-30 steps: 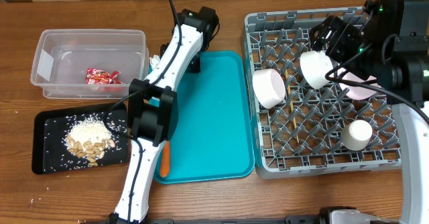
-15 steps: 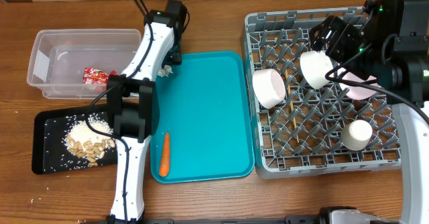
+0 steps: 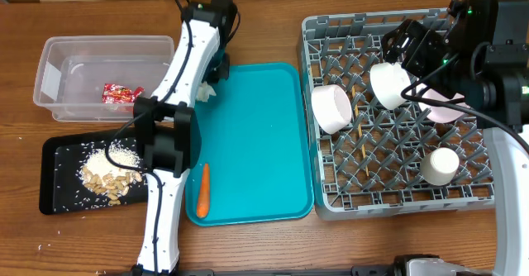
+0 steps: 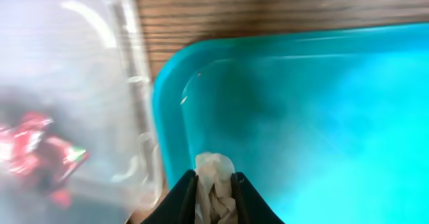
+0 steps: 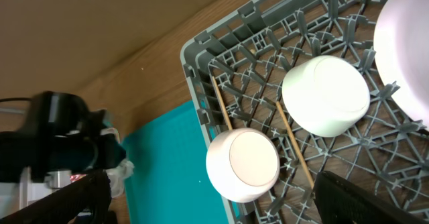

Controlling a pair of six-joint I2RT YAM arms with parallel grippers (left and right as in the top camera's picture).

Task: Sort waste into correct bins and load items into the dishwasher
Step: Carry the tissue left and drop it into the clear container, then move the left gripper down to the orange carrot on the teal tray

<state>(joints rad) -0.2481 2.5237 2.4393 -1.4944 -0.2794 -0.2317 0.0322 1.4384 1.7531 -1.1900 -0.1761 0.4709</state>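
My left gripper [image 3: 210, 79] [image 4: 214, 192] is shut on the crumpled white tissue [image 3: 207, 91] [image 4: 214, 177] at the back-left corner of the teal tray [image 3: 264, 144] [image 4: 308, 96], right beside the clear tub [image 3: 51, 78] [image 4: 74, 63]. The tub holds the red wrapper [image 3: 121, 94] [image 4: 37, 147]. An orange carrot [image 3: 203, 190] lies on the teal tray's front left. Nut scraps and rice [image 3: 111, 177] sit in the black tray [image 3: 62, 156]. My right gripper [image 3: 411, 49] [image 5: 211, 184] hangs open over the grey dish rack [image 3: 397, 208] [image 5: 201, 56], holding nothing.
The rack holds two white bowls [image 3: 332, 108] [image 3: 390, 84], a small cup [image 3: 439, 166], a plate [image 5: 409, 49] and chopsticks [image 3: 360, 135]. My left arm stretches from the table's front edge along the teal tray's left side.
My left arm shifted slightly at the teal tray's back-left corner, and its jaws closed on the tissue. The right arm and the dishes have not moved.
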